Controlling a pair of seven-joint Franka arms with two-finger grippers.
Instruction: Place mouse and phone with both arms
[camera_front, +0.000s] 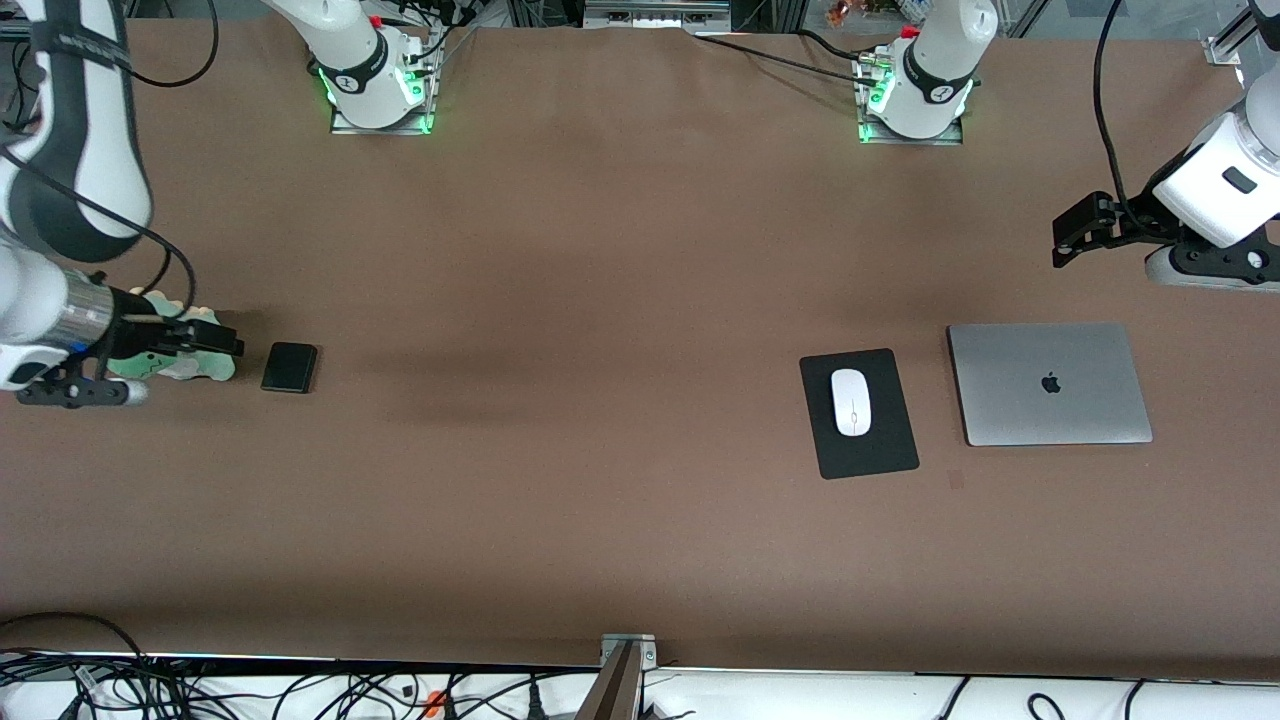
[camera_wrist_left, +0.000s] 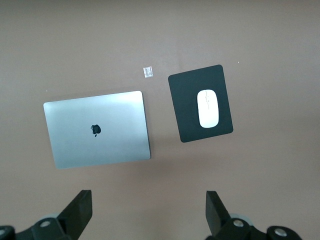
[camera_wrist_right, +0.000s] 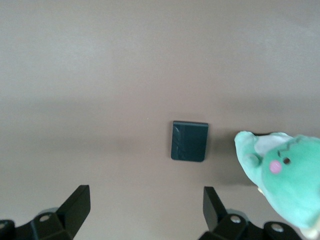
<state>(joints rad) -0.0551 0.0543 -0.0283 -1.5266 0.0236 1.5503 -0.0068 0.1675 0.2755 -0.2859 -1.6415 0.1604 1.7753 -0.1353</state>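
Lowest in the front view, and so nearest that camera, is the black mouse pad (camera_front: 859, 413), laid flat on the brown counter (camera_front: 600, 520) toward the left arm's end. On it the white mouse (camera_front: 850, 402) is seen, lying lengthwise near the pad's middle, free of any grip. Just beside the pad, further toward the left arm's end, a closed silver laptop (camera_front: 1049, 383) is found. The left gripper (camera_wrist_left: 148, 212) is held in the air over bare counter at that end, farther from the front camera than the laptop, well apart from the mouse; its fingers are spread wide with nothing between them. At the right arm's end the black phone (camera_front: 289, 367) is seen flat on the counter, and a green plush toy (camera_front: 172, 355) lies close beside it, not touching. The right gripper (camera_wrist_right: 146, 210) is moving high above the counter, well apart from the phone, its fingers likewise spread and empty.
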